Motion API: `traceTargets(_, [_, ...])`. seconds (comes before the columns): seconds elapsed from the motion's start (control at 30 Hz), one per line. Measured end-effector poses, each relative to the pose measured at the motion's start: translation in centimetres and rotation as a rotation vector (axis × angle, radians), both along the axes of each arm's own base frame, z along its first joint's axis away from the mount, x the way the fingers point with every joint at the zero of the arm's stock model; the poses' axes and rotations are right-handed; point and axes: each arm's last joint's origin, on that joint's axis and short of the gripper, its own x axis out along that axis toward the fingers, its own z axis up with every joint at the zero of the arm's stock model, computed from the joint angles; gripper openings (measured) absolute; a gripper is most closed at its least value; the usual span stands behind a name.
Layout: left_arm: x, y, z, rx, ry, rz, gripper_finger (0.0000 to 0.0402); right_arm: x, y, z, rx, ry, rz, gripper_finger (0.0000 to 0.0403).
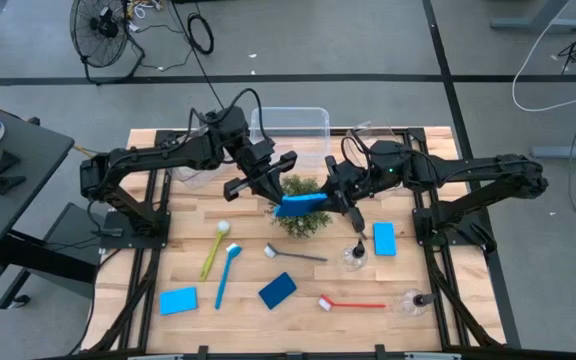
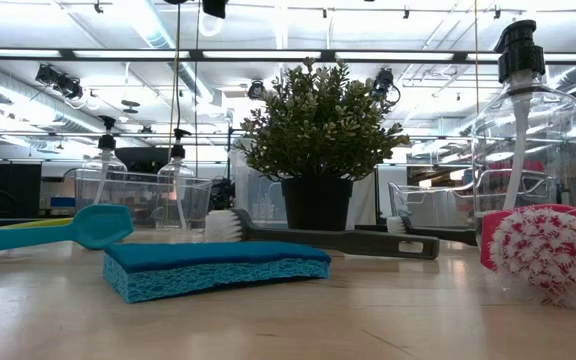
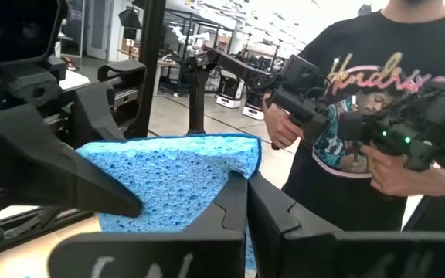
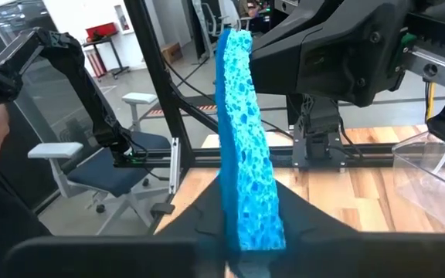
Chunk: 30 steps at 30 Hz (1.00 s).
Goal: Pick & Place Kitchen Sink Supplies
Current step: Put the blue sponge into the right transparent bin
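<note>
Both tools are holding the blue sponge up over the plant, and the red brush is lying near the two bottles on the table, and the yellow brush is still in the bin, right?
Not quite. The yellow brush lies on the table beside the blue brush, not in the bin, as the high view shows. The rest holds: left tool and right tool both grip the blue sponge above the plant; the red brush lies near the bottles.

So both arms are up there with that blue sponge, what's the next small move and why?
Probably finish the handover: one gripper opens and backs off while the other keeps its grip. The left gripper and right gripper both appear closed on the same blue sponge, held in the air above the plant. Which one should let go, the pictures don't settle.
</note>
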Motion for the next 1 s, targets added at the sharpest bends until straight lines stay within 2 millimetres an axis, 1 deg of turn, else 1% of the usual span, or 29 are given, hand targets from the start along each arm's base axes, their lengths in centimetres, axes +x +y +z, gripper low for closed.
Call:
traceTargets(0.13, [0.1,0.0,0.0,-0.027,0.028,0.027,0.002,-0.1,0.0,0.0,0.001,0.008,0.006,0.0021])
traceTargets(0.23, [0.1,0.1,0.0,-0.039,0.037,0.053,0.0045,-0.1,0.0,-0.1,0.001,0.013,0.005,0.0013])
traceTargets(0.33, [0.2,0.1,0.0,-0.055,0.049,0.078,0.0082,-0.1,0.0,-0.1,0.0,0.013,0.004,0.0013])
traceTargets(0.5, [0.2,0.5,0.0,-0.072,0.062,0.114,0.016,-0.2,0.0,0.0,0.0,0.01,-0.004,0.0013])
traceTargets(0.6, [0.0,1.3,0.1,-0.084,0.07,0.146,0.0204,-0.6,-0.1,0.2,-0.005,0.013,-0.027,0.0013])
traceTargets(0.7, [-0.3,2.3,0.5,-0.098,0.07,0.188,0.0234,-1.1,-0.2,0.5,-0.011,0.017,-0.065,0.0013])
traceTargets(0.83, [-0.8,3.7,1.6,-0.098,0.041,0.229,0.0248,-2.1,-0.4,0.5,-0.029,0.056,-0.096,0.0013])
traceTargets(1.0, [-1.4,5.3,1.9,-0.094,0.03,0.268,0.024,-3.9,-1.0,0.4,-0.054,0.141,-0.192,0.0013])
